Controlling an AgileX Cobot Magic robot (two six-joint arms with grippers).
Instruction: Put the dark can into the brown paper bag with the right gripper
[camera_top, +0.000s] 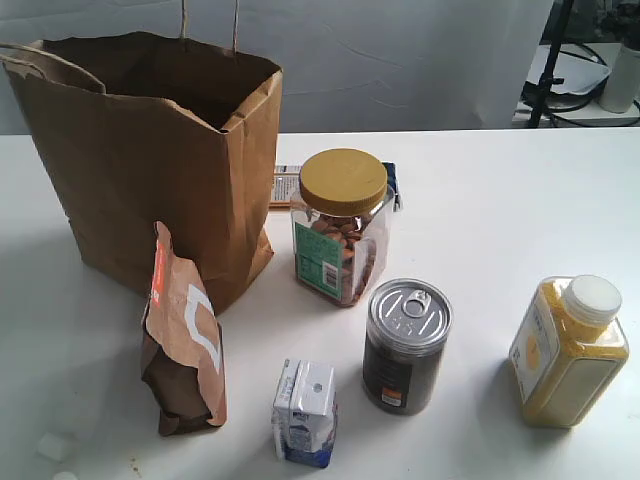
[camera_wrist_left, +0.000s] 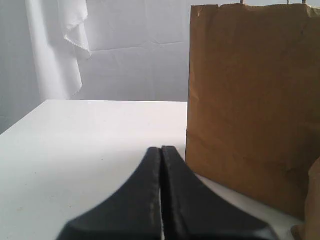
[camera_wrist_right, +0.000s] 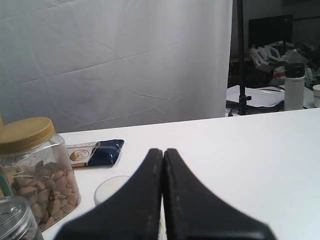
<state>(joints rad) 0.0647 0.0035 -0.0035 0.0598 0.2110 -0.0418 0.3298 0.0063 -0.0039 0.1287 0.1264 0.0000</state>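
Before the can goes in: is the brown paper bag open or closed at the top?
Open. The brown paper bag stands upright with its mouth spread wide; its inner walls show.

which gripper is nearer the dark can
Right, most likely. The right gripper has the dark can close by in its wrist view; the left gripper faces the brown paper bag, with no can in sight.

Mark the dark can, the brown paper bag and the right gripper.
dark can (camera_top: 402, 365), exterior view, on its dark label.
brown paper bag (camera_top: 140, 170), exterior view, on its front wall.
right gripper (camera_wrist_right: 163, 153), right wrist view, between the shut fingertips.
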